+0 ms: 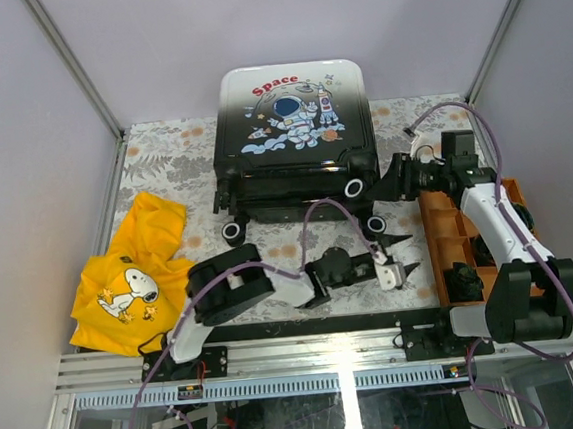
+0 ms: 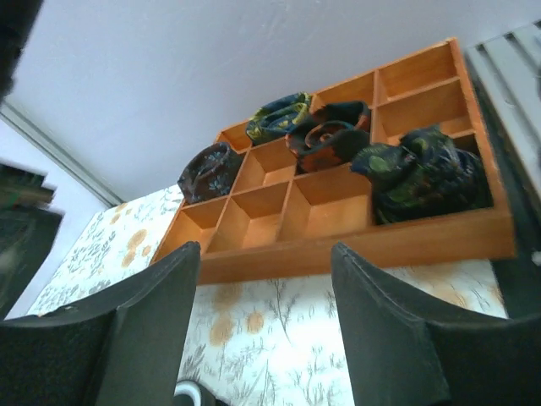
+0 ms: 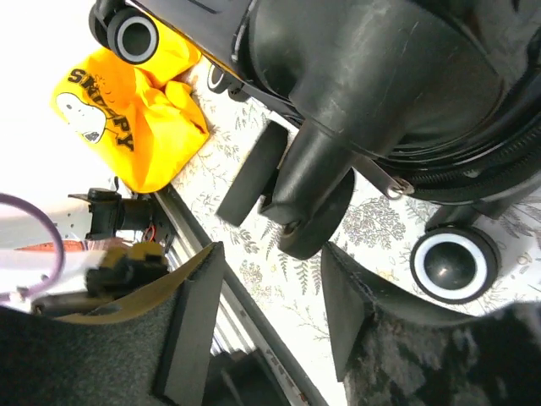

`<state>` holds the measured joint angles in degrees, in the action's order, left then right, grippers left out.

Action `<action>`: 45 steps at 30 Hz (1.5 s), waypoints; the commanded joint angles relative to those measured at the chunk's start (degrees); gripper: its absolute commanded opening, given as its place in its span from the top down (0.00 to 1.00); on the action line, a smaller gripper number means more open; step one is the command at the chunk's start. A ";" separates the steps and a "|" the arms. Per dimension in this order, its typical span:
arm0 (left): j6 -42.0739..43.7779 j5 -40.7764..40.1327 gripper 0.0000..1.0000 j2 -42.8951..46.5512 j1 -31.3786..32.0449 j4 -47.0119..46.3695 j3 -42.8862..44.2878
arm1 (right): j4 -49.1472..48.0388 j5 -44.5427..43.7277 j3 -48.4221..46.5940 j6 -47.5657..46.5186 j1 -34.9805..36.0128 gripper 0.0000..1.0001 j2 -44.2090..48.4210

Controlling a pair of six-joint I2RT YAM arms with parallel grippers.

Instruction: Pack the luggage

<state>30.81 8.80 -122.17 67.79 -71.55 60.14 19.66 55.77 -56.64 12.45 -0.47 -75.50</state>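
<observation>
The luggage (image 1: 295,133), black fading to white with an astronaut and red "Space" print, lies shut at the back centre, printed shell up and wheels toward me. My right gripper (image 1: 386,181) is open and empty beside its front right corner. In the right wrist view the open gripper (image 3: 270,254) is just short of the black shell (image 3: 380,76) and a white-and-black wheel (image 3: 454,264). My left gripper (image 1: 408,252) is open and empty in front of the luggage. In the left wrist view the gripper (image 2: 266,254) points at the orange tray (image 2: 355,245).
A yellow Snoopy shirt (image 1: 131,273) lies crumpled at the left and also shows in the right wrist view (image 3: 127,110). The orange compartment tray (image 1: 449,235) sits at the right, holding several dark rolled fabric items (image 2: 418,173). The table's metal front rail (image 1: 319,352) runs along the near edge.
</observation>
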 commanded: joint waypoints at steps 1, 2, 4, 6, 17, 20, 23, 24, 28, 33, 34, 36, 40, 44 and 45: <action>-0.98 6.73 0.38 11.04 -1.86 2.66 -9.46 | 5.40 5.81 -3.62 -9.31 -5.98 0.42 2.73; -2.56 7.47 0.38 14.02 -2.20 5.69 -11.30 | 4.36 6.15 -2.32 -10.04 -7.74 0.40 3.27; -4.94 8.85 0.37 19.44 -2.94 12.43 -13.83 | 4.06 5.79 -0.29 -15.41 -10.37 0.38 3.96; -6.34 9.92 0.37 25.60 -4.22 16.63 -16.26 | 3.95 2.60 1.96 -22.46 -10.83 0.36 4.68; -18.00 7.03 0.38 38.69 -19.06 40.87 -14.03 | -20.16 -0.10 13.83 -13.21 -9.80 0.36 2.54; -15.43 6.61 0.39 39.17 -21.33 43.18 -14.21 | -20.60 2.97 12.85 -11.49 -7.71 0.31 2.40; -14.54 5.89 0.39 39.03 -22.72 43.12 -14.73 | -18.67 5.38 12.40 -9.63 -5.20 0.24 3.94; -14.50 5.86 0.39 38.97 -23.15 43.32 -14.87 | -18.04 6.09 12.46 -7.64 -4.46 0.21 4.75; -14.44 4.88 0.39 40.14 -23.49 43.68 -15.72 | -12.29 -1.63 11.84 -3.33 -0.40 0.05 10.00; -15.09 4.06 0.38 42.15 -23.46 44.22 -17.46 | -6.62 -20.64 9.78 1.32 3.65 0.01 12.98; -15.15 3.58 0.38 42.65 -23.47 44.36 -17.69 | -5.09 -21.39 8.63 1.02 4.49 0.01 12.37; -15.21 2.87 0.38 43.22 -23.49 44.31 -18.34 | -2.49 -25.30 6.64 0.99 7.15 0.01 11.57; -15.65 1.18 0.37 44.45 -23.49 44.66 -18.63 | -1.36 -33.24 4.36 -0.33 12.21 0.01 9.41; -15.99 -0.24 0.36 46.04 -23.57 45.32 -19.04 | -0.54 -37.83 1.57 -0.81 15.95 0.01 4.87; -16.09 -0.42 0.36 46.39 -23.58 45.81 -19.11 | -0.54 -38.45 0.89 -0.35 16.27 0.04 3.71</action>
<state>15.57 10.92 -78.15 44.58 -25.89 41.95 17.85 24.91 -51.37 11.94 13.52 -68.38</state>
